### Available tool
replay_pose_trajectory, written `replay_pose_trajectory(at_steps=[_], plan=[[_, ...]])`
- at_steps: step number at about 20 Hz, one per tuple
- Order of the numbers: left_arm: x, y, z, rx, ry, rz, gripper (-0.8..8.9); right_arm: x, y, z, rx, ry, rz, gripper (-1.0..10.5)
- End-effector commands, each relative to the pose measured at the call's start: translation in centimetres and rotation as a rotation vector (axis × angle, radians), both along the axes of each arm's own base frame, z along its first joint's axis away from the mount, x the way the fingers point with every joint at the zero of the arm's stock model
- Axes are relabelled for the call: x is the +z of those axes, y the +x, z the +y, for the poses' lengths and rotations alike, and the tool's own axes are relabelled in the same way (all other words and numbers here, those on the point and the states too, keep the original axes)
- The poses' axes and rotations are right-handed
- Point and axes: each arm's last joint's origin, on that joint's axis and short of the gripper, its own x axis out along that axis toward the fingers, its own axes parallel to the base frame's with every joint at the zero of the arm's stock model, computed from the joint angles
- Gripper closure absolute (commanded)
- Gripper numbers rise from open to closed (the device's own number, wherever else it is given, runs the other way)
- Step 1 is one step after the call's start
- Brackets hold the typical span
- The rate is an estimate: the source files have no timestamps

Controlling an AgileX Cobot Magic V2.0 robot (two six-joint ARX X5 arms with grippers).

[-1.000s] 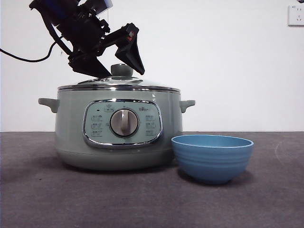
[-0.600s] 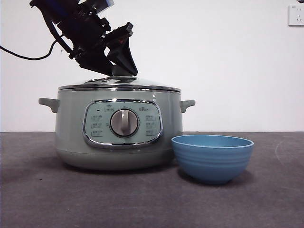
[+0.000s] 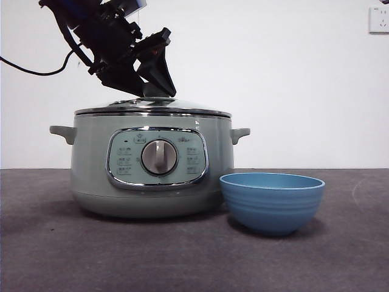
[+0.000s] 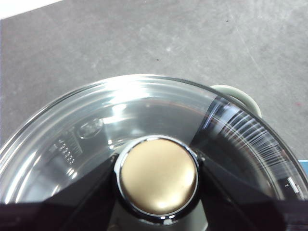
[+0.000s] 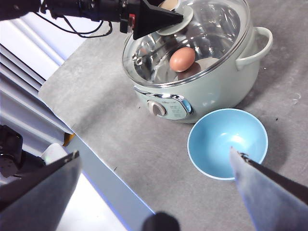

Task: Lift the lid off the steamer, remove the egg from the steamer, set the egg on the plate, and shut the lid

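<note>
The glass lid [image 3: 152,104] rests on the sage-green steamer [image 3: 152,182]. My left gripper [image 3: 155,91] comes down from the upper left and is shut on the lid's knob [image 4: 159,175], one black jaw on each side. Through the glass, the right wrist view shows the brown egg [image 5: 182,59] lying inside the steamer [image 5: 211,96]. The blue plate [image 3: 271,201], a deep bowl, stands empty just right of the steamer, close to its wall. My right gripper [image 5: 155,153] hangs open high above the table near the plate [image 5: 195,144].
A dark grey mat [image 3: 61,255] covers the table in front of a white wall. A black cable [image 3: 24,72] trails from the left arm. A wall socket [image 3: 378,18] is at the far right. The steamer's side handle [image 4: 236,96] shows past the lid's rim.
The left gripper's jaws, spread around the knob a second ago, have shut on it. The lid, steamer and plate have not moved.
</note>
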Motion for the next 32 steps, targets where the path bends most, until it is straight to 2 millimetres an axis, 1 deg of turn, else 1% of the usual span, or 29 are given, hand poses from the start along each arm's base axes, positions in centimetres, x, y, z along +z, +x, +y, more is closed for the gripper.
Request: replay_pose_trajectory(at_steps=[1,5,8,11,14,17,19,21,25,28,32], plan=[[2.7,0.0,-0.2,0.000,-0.054,-0.068,8.22,0.1,0.0,0.0,0.002,-0.002,-0.008,3.2],[6.1,-0.7,0.2,0.000,-0.077,-0.119,8.22,0.1,0.0,0.0,0.002,-0.002,-0.009,3.2],[9.2,-2.4,1.0,0.003,-0.095,-0.159,8.22,0.1,0.1,0.0,0.002,-0.002,-0.011,3.2],[12.3,-5.5,2.5,0.013,-0.140,-0.208,8.22,0.3,0.8,0.1,-0.019,0.024,-0.015,3.2],[15.0,-9.7,4.6,0.042,-0.145,-0.252,8.22,0.6,1.9,0.2,-0.040,0.056,-0.040,3.2],[17.0,-14.1,6.8,0.081,-0.148,-0.296,8.22,0.6,3.5,0.8,-0.045,0.098,-0.031,3.2],[17.9,-17.0,8.3,0.112,-0.149,-0.325,8.22,0.4,4.7,1.8,-0.019,0.111,-0.019,3.2],[18.3,-19.6,9.6,0.137,-0.146,-0.341,8.22,0.4,6.1,3.4,-0.022,0.067,-0.027,3.2],[18.2,-23.6,11.7,0.194,-0.115,-0.335,8.22,1.0,9.2,7.9,0.005,-0.022,-0.022,3.2],[18.1,-25.4,12.6,0.209,-0.107,-0.334,8.22,1.3,11.1,10.4,0.016,-0.062,-0.020,3.2],[17.7,-27.3,13.5,0.225,-0.096,-0.321,8.22,1.0,13.5,14.4,0.022,-0.135,-0.013,3.2]])
